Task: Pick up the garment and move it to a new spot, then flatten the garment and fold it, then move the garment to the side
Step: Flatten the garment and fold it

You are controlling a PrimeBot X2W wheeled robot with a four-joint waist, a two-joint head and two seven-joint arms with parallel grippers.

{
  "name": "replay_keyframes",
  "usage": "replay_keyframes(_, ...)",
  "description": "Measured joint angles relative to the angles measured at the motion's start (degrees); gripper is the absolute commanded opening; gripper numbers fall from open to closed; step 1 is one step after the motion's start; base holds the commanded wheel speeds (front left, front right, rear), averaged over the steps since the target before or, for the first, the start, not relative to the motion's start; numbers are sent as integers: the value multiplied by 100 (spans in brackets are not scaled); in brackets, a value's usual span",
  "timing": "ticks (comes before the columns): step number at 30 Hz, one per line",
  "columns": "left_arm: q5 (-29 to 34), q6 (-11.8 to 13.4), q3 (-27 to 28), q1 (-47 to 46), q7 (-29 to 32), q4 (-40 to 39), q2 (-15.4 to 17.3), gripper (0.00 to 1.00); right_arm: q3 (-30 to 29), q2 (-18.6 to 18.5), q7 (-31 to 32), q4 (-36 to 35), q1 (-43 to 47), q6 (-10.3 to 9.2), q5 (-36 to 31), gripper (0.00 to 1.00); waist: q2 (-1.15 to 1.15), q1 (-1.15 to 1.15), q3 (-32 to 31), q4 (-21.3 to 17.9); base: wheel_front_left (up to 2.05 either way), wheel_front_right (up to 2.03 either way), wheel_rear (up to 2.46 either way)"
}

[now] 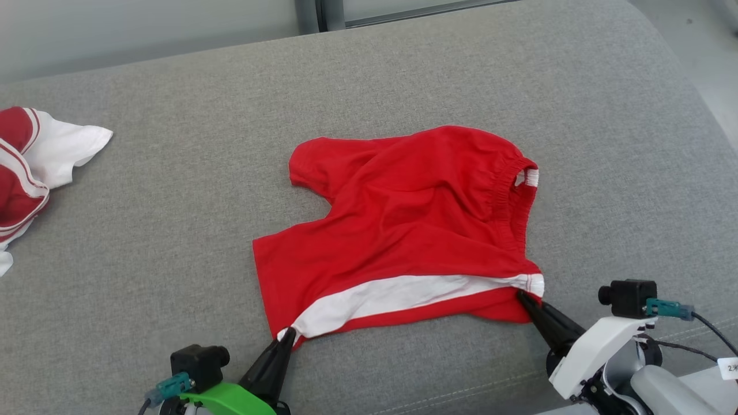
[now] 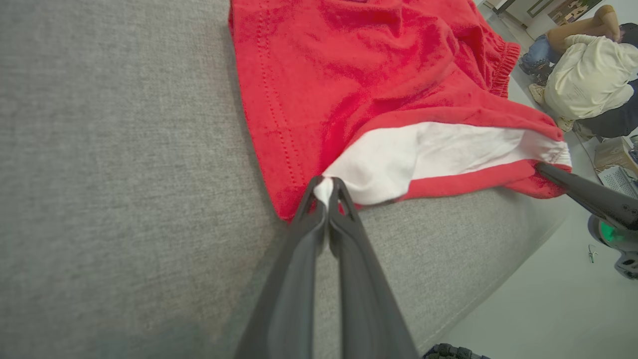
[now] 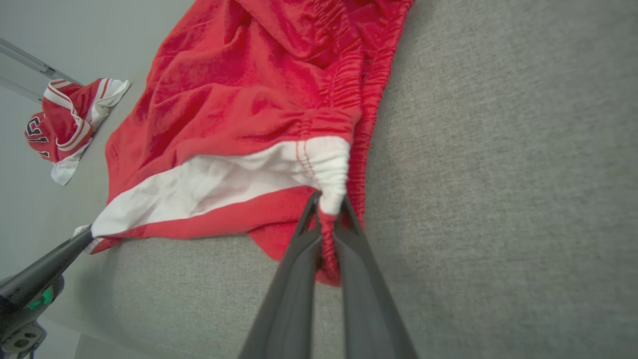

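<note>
Clamping the left hand (image 1: pixel 286 335) on the white-striped leg-hem corner of the red shorts (image 1: pixel 403 213) and the right hand (image 1: pixel 523 298) on the waistband end of that stripe, both shut on cloth, holding the near edge between them and leaving the rest lying rumpled mid-seat on the grey sofa (image 1: pixel 144 259). Judging the fabric light, soft and limp, likely sagging between grips, so favouring corners and the elastic waistband. Noting a red-and-white jersey (image 1: pixel 23 167) well apart at the left, not obstructing.
</note>
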Motion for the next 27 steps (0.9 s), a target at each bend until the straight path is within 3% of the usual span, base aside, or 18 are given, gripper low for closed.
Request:
replay_keyframes(4, 42, -83, -107, -128, 73, -192, 21, 0, -57, -208, -12, -124, -165, 0, -44, 0, 0, 0, 68, -21, 0, 0, 0)
replay_keyframes(7, 41, -176, -41, -1154, 370, -304, 36, 0, -23, -379, 252, -64, -1298, 0, -365, 0, 0, 0, 99, 45, 0, 0, 0)
replay_keyframes(9, 15, -160, 264, -2391, 691, -194, 34, 0, -260, -441, 477, 194, -2721, -3, -641, 0, 0, 0, 123, 85, 0, 0, 0)
replay_keyframes(12, 83, 24, 691, -3841, 784, -45, -47, 0, -731, -457, 363, 375, -4190, -276, -1013, 0, 0, 0, 105, 154, 0, 0, 0)
replay_keyframes(14, 81, 154, 1071, -4751, 583, -124, -250, 0, -1183, -307, -58, 297, -5037, -494, -1088, 0, 0, 0, 74, 209, 0, 0, 0)
replay_keyframes(16, -16, 194, 1408, -5437, 327, -298, -495, 0, -1378, -147, -424, 200, -5626, -571, -1095, 0, 0, 0, 46, 271, 0, 0, 0)
replay_keyframes(18, -65, 182, 1491, -5696, 169, -289, -544, 0, -1327, -31, -621, 288, -5764, -556, -1105, 0, 0, 0, 5, 315, 0, 0, 0)
replay_keyframes(21, -51, 76, 1334, -5437, 130, -53, -461, 0, -951, 38, -661, 643, -5310, -354, -1105, 0, 0, 0, -56, 379, 0, 0, 0)
replay_keyframes(24, -53, -69, 1156, -4704, 77, 127, -337, 0, -581, 156, -557, 1034, -4527, -221, -1024, 0, 0, 0, -82, 420, 0, 0, 0)
replay_keyframes(27, -220, -149, 880, -3734, 64, 316, -422, 0, -341, 221, -420, 1378, -3672, -151, -895, 0, 0, 0, -55, 423, 0, 0, 0)
